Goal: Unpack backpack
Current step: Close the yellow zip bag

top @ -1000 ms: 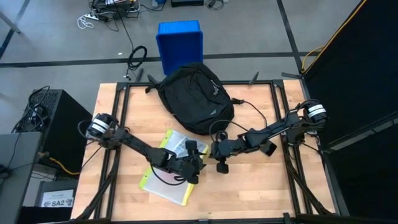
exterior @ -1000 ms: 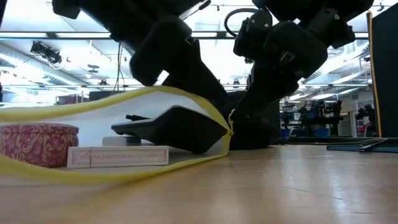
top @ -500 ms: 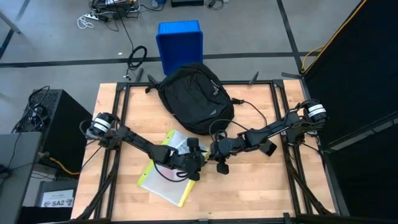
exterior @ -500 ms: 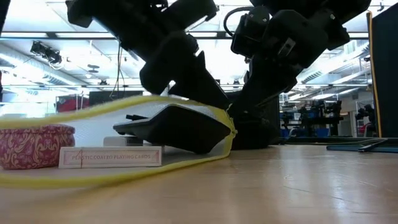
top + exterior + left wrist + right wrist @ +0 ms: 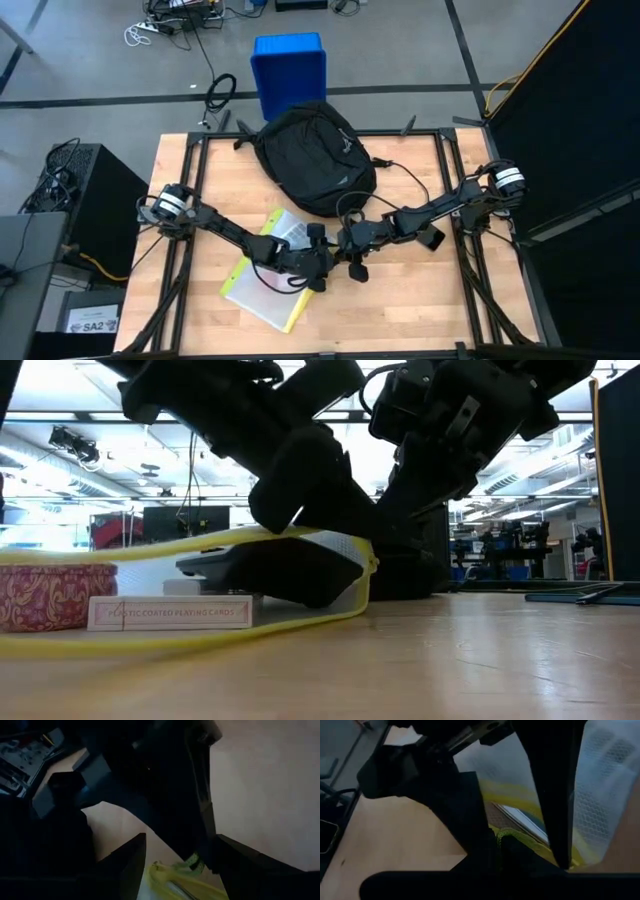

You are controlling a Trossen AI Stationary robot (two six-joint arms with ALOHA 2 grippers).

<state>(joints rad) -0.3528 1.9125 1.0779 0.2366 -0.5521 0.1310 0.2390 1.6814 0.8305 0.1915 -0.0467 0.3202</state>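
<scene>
Trouble here would most likely come from the two claws crowding each other over the yellow mesh pouch (image 5: 265, 275) at the table's (image 5: 420, 310) front middle. The left claw (image 5: 318, 268) stands half open at the pouch's right corner, with nothing seen clamped between its fingers. The right claw (image 5: 345, 242) is fully shut just beside it; the right wrist view shows a yellow tab or cord at its fingertips, so it looks pinched on the pouch's corner, though I cannot be sure. If the left arm pushes in further, the two could knock together, or the pouch could be dragged sideways and tip out its contents. In the low view a card box (image 5: 170, 612) and a red patterned tin (image 5: 50, 595) lie inside the pouch near its open mouth, and a sharp tug could slide them out. The backpack (image 5: 315, 155) lies at the table's far middle, close behind both claws, untouched now; a trailing cable near it might snag the right arm.
</scene>
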